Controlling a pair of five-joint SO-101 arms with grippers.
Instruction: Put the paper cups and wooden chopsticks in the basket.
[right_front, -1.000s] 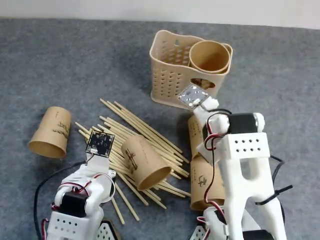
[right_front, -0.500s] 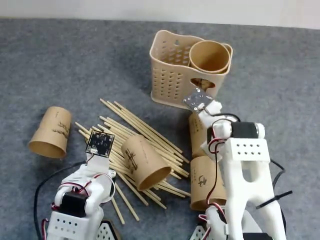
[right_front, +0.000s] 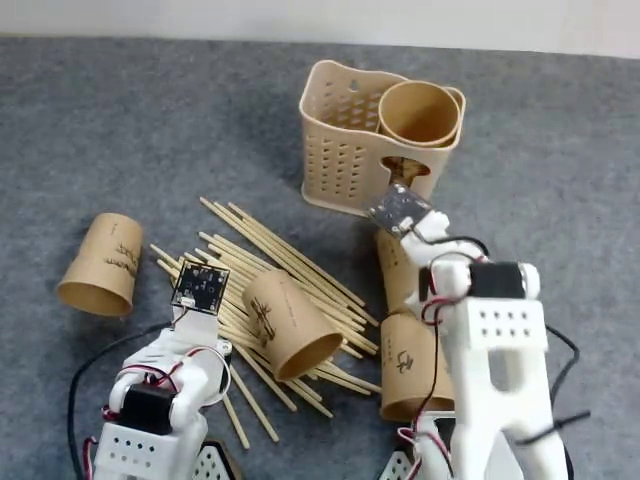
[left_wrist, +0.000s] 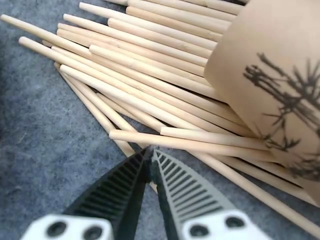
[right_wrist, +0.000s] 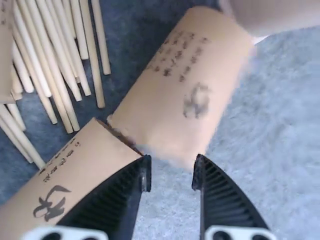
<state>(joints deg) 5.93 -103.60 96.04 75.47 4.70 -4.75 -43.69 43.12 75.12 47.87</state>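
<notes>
**A:** Five cups in the high view, left to right. A lone cup (right_front: 97, 265) lies on its side on the grey desk (right_front: 120, 130). A middle cup (right_front: 290, 325) lies across the chopsticks (right_front: 290, 262). A near cup (right_front: 410, 365) and a far cup (right_front: 393, 270) lie end to end beside the right arm (right_front: 495, 330). One basket cup (right_front: 420, 112) stands upright in the basket (right_front: 340, 150) at the back.

**B:** And the chopsticks?

**A:** One loose pile on the desk, between the lone cup and the right-hand pair. They are fanned and crossed over each other, too many for me to count.

**B:** What do the wrist views add?

**A:** The jaws. In the left wrist view the left end effector (left_wrist: 150, 152) is closed tight with nothing between its tips. The tips sit right at a chopstick lying crosswise, and the middle cup is just beside them, with sticks running under it. In the right wrist view the right end effector (right_wrist: 171, 172) has its jaws parted and empty. It hangs over the spot where the near and far cups touch, with the far cup's end just ahead of the gap.

**B:** And the high view's share?

**A:** The basket, the lone cup and the full tally: five cups, one basket, one pile.
</notes>
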